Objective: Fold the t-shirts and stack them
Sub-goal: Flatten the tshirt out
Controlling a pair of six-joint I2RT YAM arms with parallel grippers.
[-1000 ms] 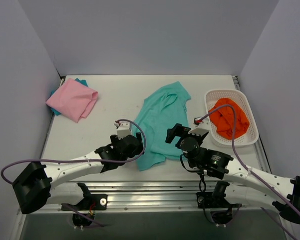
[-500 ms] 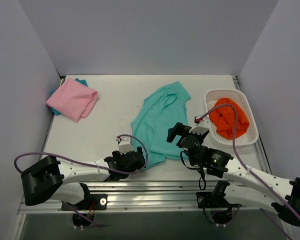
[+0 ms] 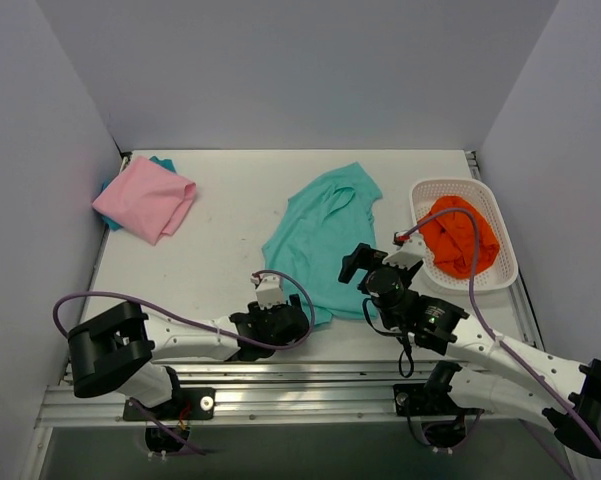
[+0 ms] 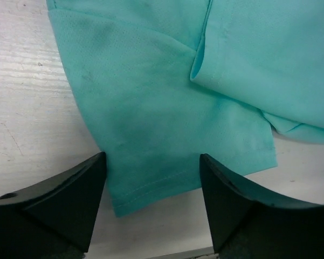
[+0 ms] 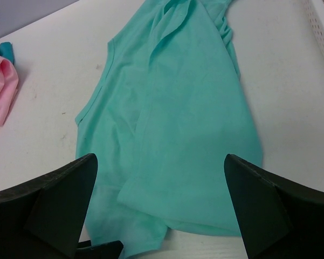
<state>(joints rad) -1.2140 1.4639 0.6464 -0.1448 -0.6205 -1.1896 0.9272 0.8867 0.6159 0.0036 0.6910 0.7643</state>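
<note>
The teal t-shirt point(image 3: 320, 235) lies loosely spread near the middle of the white table point(image 3: 210, 255), its neck end toward the back wall and its hem toward the arms. One long side is folded over onto the body, so a crease runs down its length, plain in the right wrist view point(image 5: 178, 118). The near corner shows a stitched hem and, just beside it, a folded edge of cloth point(image 4: 167, 97).

The pink t-shirt point(image 3: 145, 200) sits folded in the far left corner of the table, well apart from the teal one. It rests on a darker teal cloth point(image 3: 162, 161), of which only small bits stick out. At the right edge of the table stands a white basket point(image 3: 458, 184) with a bunched orange cloth point(image 3: 460, 240) inside it.

The left gripper point(image 3: 280, 318) is low at the near hem of the teal t-shirt. In its own camera point(image 4: 151, 159) its jaws stand well apart on either side of the hem corner, with the cloth lying flat between them and not pinched. Whether the tips touch the table I cannot tell.

The right gripper point(image 3: 363, 264) is at the near right edge of the teal t-shirt, between it and the basket. Its jaws point(image 5: 160, 159) are spread wide and hold nothing
</note>
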